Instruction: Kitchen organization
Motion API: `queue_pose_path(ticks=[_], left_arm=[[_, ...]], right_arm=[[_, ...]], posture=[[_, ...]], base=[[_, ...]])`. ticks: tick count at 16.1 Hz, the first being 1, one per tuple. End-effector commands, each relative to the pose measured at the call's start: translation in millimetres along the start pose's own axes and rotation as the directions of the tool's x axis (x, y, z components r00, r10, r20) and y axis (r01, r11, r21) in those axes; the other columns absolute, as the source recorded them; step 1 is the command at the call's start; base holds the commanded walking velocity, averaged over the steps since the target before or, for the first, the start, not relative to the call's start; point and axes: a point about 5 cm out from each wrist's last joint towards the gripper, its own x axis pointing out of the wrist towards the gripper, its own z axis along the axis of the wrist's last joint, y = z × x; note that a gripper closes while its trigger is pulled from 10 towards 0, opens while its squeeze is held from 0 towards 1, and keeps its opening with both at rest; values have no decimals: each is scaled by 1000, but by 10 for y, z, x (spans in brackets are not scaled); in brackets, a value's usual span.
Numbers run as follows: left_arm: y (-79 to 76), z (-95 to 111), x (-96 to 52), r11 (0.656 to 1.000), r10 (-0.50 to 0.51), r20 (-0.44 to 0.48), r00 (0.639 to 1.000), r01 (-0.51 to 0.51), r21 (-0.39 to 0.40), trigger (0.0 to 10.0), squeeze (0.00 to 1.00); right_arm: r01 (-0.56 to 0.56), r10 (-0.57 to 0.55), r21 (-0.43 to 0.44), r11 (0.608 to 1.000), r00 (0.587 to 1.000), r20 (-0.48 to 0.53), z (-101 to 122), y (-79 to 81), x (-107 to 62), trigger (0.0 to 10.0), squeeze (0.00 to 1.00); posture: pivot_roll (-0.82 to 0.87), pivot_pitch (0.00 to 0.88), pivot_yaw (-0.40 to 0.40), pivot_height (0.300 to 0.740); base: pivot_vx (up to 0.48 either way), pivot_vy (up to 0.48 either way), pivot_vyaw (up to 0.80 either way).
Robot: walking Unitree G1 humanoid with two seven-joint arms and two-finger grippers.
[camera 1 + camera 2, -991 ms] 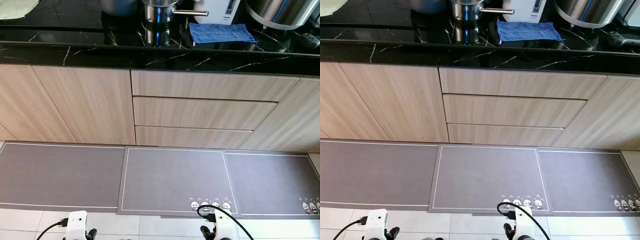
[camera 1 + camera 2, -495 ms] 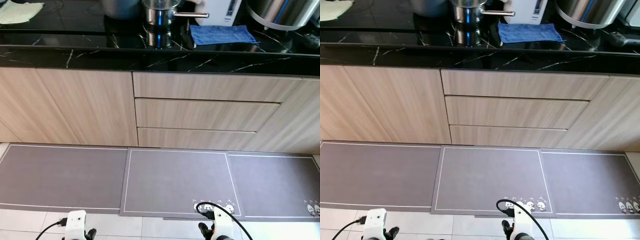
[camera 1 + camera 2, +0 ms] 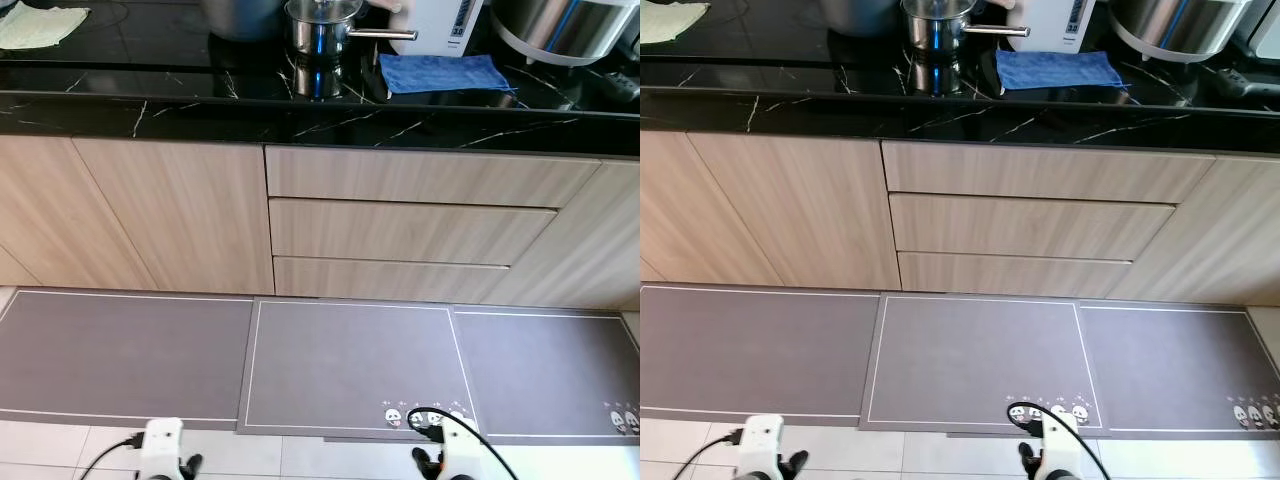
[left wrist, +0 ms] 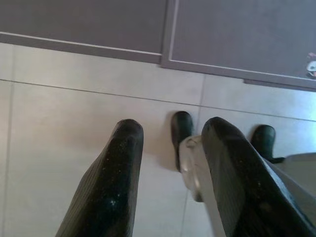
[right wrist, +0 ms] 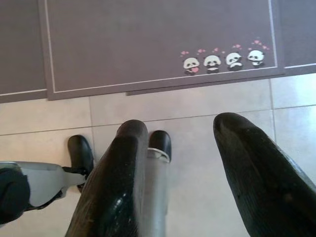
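Both arms hung low before the worktop, nothing held.

The left gripper (image 4: pixel 168 173) and right gripper (image 5: pixel 197 163) are spread wide and empty over the floor tiles. The blue cloth (image 3: pixel 440 72) and steel pot (image 3: pixel 322 25) are set on the black worktop (image 3: pixel 200 105) at upper centre of the frame, well apart from both grippers; the right arm is judged nearer the cloth.

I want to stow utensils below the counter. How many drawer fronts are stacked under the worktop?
3, stacked in one column under the black worktop: the top drawer, the middle drawer, and the bottom drawer, the shallowest. All are shut. The panels on either side look like cupboard doors.
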Motion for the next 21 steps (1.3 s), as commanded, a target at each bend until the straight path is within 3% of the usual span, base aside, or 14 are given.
queue_pose_path(ticks=[1,16,21], left_arm=[[-7,-110,-21,1000,4,-35,999,-4,-4,10000,0],[-58,-237,-47,997,2,-71,997,3,74,10000,0],[-61,-258,-53,997,2,-74,997,4,72,10000,0]], right_arm=[[4,-4,6,1000,1000,2,-16,-19,-9,10000,0],[-37,37,-22,999,999,11,21,73,12,10000,0],[-40,41,-21,999,999,13,30,96,17,10000,0]], posture=[[15,105,-75,740],[15,79,-89,740],[3,105,-82,740]], base=[[0,0,0],[0,0,0],[0,-279,0]])
